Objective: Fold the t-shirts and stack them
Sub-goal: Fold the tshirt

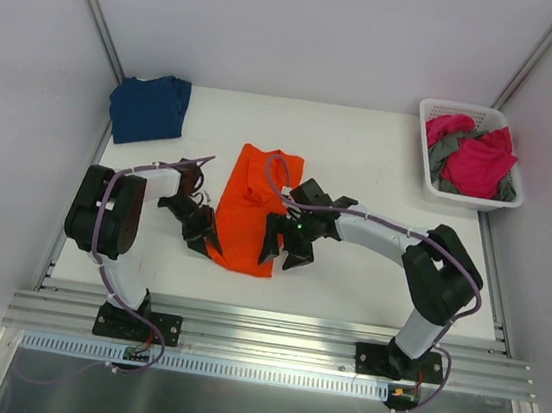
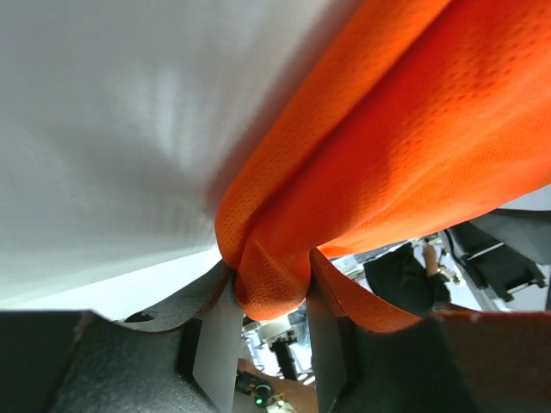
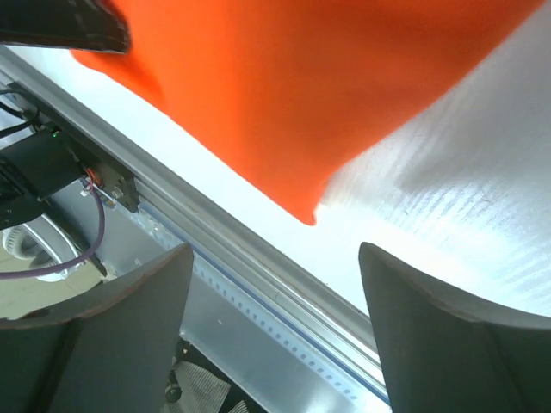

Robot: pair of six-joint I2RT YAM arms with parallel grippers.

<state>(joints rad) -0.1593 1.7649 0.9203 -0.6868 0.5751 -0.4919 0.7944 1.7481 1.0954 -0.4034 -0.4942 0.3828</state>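
The bright orange t-shirt [image 1: 251, 208] lies folded lengthwise in the middle of the table. My left gripper [image 1: 203, 230] is partly open around a fold of its near left edge [image 2: 271, 288]. My right gripper [image 1: 287, 243] is open and empty beside the shirt's near right corner [image 3: 306, 206], which lies just beyond its fingers. A folded navy blue t-shirt [image 1: 149, 107] lies at the far left corner. Magenta pink [image 1: 478, 163] and grey [image 1: 447, 147] shirts fill the white basket.
The white slotted basket [image 1: 430, 180] stands at the far right of the table. The metal rail [image 1: 261, 331] runs along the near edge; it also shows in the right wrist view [image 3: 215, 249]. White walls close in the left, right and back.
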